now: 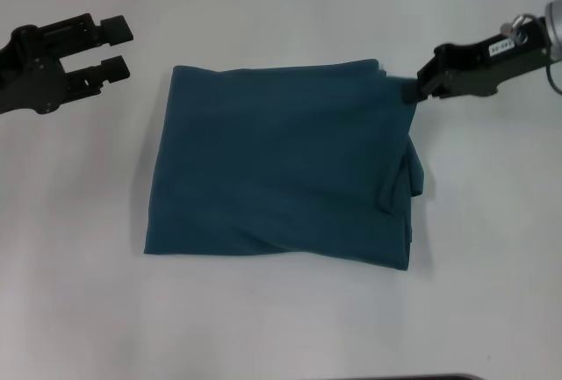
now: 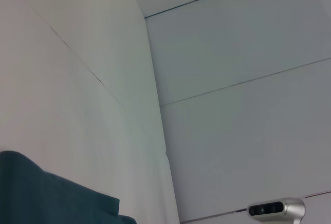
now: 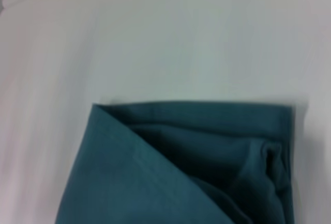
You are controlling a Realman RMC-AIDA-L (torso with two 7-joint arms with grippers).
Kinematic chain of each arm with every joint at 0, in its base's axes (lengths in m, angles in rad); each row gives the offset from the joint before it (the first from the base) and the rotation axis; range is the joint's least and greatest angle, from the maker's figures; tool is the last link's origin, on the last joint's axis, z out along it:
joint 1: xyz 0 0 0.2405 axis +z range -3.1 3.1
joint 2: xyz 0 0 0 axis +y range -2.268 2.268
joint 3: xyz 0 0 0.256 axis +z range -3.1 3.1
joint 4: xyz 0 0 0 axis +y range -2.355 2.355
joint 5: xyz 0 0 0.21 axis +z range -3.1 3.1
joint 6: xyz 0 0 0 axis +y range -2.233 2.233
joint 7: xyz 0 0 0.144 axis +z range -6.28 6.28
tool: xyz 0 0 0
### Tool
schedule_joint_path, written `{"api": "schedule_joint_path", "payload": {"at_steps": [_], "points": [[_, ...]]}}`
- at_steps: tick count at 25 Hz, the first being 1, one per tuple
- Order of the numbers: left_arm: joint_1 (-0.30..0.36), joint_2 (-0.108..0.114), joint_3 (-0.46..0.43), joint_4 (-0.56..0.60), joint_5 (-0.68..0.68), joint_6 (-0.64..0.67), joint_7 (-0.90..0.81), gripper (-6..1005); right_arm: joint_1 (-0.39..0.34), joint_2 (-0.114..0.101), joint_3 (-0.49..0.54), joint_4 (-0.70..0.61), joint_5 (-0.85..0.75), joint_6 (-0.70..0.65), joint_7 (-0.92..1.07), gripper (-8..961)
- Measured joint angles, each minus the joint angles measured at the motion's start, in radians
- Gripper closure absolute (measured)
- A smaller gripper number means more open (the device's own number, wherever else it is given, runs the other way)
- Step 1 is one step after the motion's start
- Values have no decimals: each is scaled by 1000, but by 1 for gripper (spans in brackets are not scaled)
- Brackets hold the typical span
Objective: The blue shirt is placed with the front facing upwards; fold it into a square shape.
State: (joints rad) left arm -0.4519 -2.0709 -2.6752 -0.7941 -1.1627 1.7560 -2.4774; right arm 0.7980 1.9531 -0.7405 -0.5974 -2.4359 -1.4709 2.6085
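The blue shirt (image 1: 281,169) lies folded into a rough rectangle in the middle of the white table, plain side up, with a loose fold hanging along its right edge. My right gripper (image 1: 411,90) sits at the shirt's far right corner, its fingers closed on the cloth edge, which is drawn toward it. The right wrist view shows that corner of the blue shirt (image 3: 181,167) with layered folds. My left gripper (image 1: 118,46) is open, apart from the shirt, off its far left corner. A corner of the blue shirt (image 2: 51,198) shows in the left wrist view.
The white table (image 1: 281,327) runs on all sides of the shirt. A silver camera-like device (image 2: 276,209) shows low in the left wrist view. A dark edge (image 1: 421,377) lies at the near table border.
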Motion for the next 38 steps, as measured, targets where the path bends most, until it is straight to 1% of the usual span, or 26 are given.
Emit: {"api": "schedule_joint_path", "payload": {"at_steps": [6,22,28,33,38], "points": [[2,0,0,8,0,0,1,291,1,-2,8,-47,1,-5,14,935],[-2,-1,-3,12,0,0,3,293,42,-2,2,-52,-5,97,15,934],[2,-2,-8,12,0,0,3,293,52,3,-20,-49,-6,145,15,935],[2,-7,-8,12,0,0,3,293,56,8,-76,-42,-7,193,26,934],[3,-10,-8,12,0,0,3,292,56,18,-99,-39,-8,238,31,923]]}}
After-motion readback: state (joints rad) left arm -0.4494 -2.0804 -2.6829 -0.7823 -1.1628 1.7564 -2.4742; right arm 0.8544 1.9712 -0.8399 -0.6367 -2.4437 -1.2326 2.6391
